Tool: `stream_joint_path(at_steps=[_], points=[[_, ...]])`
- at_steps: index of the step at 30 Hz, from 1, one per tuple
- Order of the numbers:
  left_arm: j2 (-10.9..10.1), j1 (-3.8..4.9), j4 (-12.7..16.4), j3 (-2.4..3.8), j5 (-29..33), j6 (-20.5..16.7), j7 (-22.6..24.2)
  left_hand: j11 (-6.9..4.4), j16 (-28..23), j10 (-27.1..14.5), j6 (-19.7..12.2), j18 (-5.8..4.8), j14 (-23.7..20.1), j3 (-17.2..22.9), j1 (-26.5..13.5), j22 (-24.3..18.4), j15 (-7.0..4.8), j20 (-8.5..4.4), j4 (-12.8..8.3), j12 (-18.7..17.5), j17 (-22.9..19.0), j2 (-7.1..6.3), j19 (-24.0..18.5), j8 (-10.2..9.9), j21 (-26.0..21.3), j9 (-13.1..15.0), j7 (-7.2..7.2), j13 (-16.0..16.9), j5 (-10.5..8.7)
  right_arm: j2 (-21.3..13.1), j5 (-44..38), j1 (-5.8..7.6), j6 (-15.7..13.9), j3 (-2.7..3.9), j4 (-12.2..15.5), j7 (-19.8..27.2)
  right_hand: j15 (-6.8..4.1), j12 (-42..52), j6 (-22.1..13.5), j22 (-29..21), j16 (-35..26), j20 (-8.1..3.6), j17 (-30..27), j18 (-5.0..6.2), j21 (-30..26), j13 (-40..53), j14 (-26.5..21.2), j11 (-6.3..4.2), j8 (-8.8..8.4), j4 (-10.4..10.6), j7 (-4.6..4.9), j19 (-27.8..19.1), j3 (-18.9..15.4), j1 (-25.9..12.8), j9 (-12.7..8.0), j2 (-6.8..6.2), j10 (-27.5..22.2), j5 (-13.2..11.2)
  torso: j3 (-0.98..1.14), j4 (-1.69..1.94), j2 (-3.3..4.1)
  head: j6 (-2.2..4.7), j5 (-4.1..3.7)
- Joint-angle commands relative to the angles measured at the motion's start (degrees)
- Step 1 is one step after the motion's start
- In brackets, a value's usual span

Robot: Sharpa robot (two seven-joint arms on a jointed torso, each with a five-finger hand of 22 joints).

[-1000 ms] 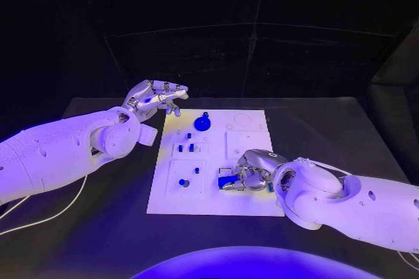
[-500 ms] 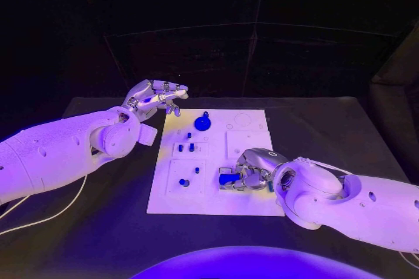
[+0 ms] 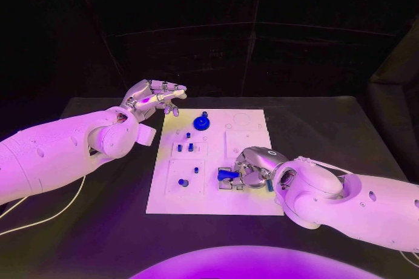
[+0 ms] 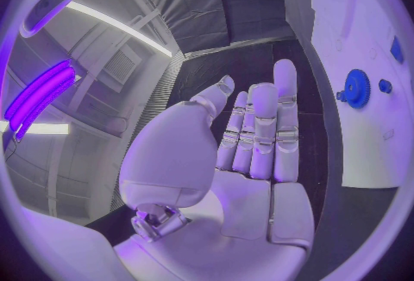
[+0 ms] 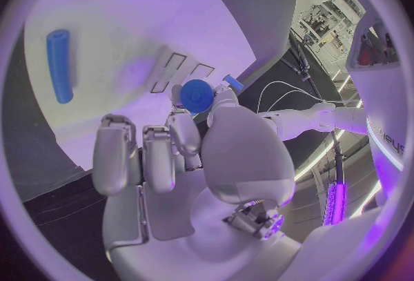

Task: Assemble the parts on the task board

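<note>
One task board, one blue gear, two robot hands

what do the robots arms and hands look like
Both arms are bulky, smooth white shells with rounded joints and small dark holes. The left hand and right hand are silver metal, with segmented fingers and smooth plated palms. A thin white cable trails on the table under the left arm.
</note>
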Motion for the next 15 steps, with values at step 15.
stream_joint_path(at_steps=[15], points=[[-0.05,0.08,0.18,0.04,0.20,0.55,0.20,0.02,-0.11,-0.54,-0.45,0.73,-0.41,-0.37,0.38,-0.11,-0.10,0.25,0.06,0.43,-0.07,0.39,-0.10,0.30,-0.38,0.07,0.17,0.10,-0.10,0.58,0.32,0.06,-0.49,0.02,-0.63,-2.32,-0.48,0.90,4.42,1.30,0.68,-0.18,8.28,-0.49,0.73,1.04,4.58,-0.81,-1.11,0.42,-2.96,1.00,-1.70,-1.94,-0.38,3.51,1.67,1.40,-0.03,0.04,-0.01,-0.14,0.02]])
